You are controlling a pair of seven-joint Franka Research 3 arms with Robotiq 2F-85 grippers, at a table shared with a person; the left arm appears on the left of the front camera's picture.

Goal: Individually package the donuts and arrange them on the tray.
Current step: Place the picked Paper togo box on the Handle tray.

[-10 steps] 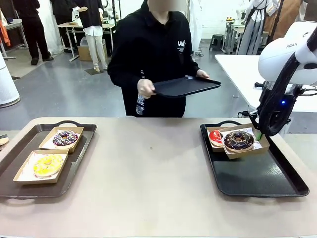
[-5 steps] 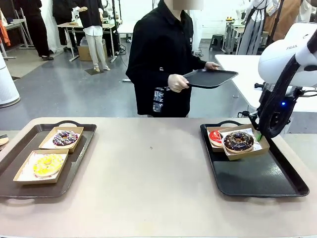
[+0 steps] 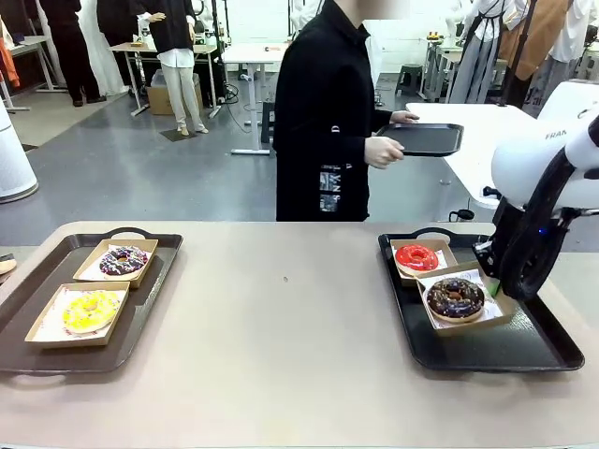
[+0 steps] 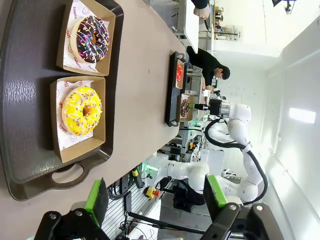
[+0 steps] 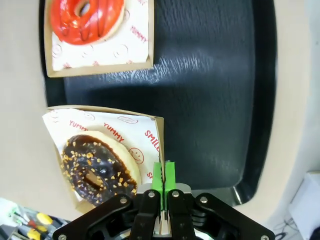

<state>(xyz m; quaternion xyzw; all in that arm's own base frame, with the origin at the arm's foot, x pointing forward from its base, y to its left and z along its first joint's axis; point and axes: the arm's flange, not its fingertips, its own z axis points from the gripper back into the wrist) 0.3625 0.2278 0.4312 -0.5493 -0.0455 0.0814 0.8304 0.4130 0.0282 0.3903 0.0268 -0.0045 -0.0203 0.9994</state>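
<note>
My right gripper (image 3: 492, 284) (image 5: 162, 176) is shut on the edge of a cardboard box (image 5: 158, 131) holding the dark chocolate donut (image 3: 455, 296) (image 5: 98, 168), low over the right tray (image 3: 496, 351). The box tilts slightly; I cannot tell whether it rests on the tray. Just behind it, the red donut (image 3: 416, 256) (image 5: 88, 17) lies in its own box. On the left tray (image 3: 140, 318) (image 4: 25, 95) sit the sprinkled chocolate donut (image 3: 124, 259) (image 4: 90, 38) and the yellow donut (image 3: 90, 311) (image 4: 82, 110), each in a box. My left gripper (image 4: 156, 197) hangs open beyond that tray's handle end, holding nothing.
A person in black stands behind the table, turned to the right, holding an empty black tray (image 3: 418, 138) in both hands (image 3: 382, 151). The tan tabletop (image 3: 281, 318) between the two trays is bare. A white table (image 3: 459, 140) stands at the back right.
My right gripper has pulled the chocolate donut's box toward me and rightward, off the red donut's box. The person has turned and carried the black tray further right.
</note>
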